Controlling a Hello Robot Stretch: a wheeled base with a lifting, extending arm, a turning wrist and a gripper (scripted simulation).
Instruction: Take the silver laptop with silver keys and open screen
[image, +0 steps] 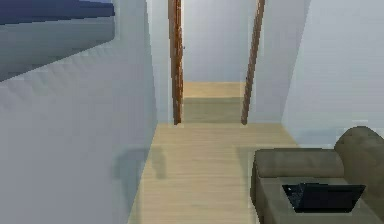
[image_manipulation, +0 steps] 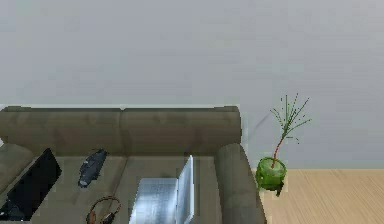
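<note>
A silver laptop (image_manipulation: 165, 197) lies on the seat of a brown sofa (image_manipulation: 120, 130) in the arm side view, just left of the middle. Its screen stands upright and is seen edge-on, with the pale keyboard to its left. A black open laptop (image_manipulation: 35, 185) rests on the same seat at the left end. It appears again in the forward view as a black laptop (image: 322, 196) on the sofa (image: 300, 162) at the lower right.
Between the two laptops lie a dark elongated object (image_manipulation: 92, 167) and headphones (image_manipulation: 103, 210). A potted plant (image_manipulation: 272, 170) stands on the wood floor right of the sofa. Ahead, a hallway leads to an open doorway (image: 215, 70), with a pale wall (image: 80, 130) on the left.
</note>
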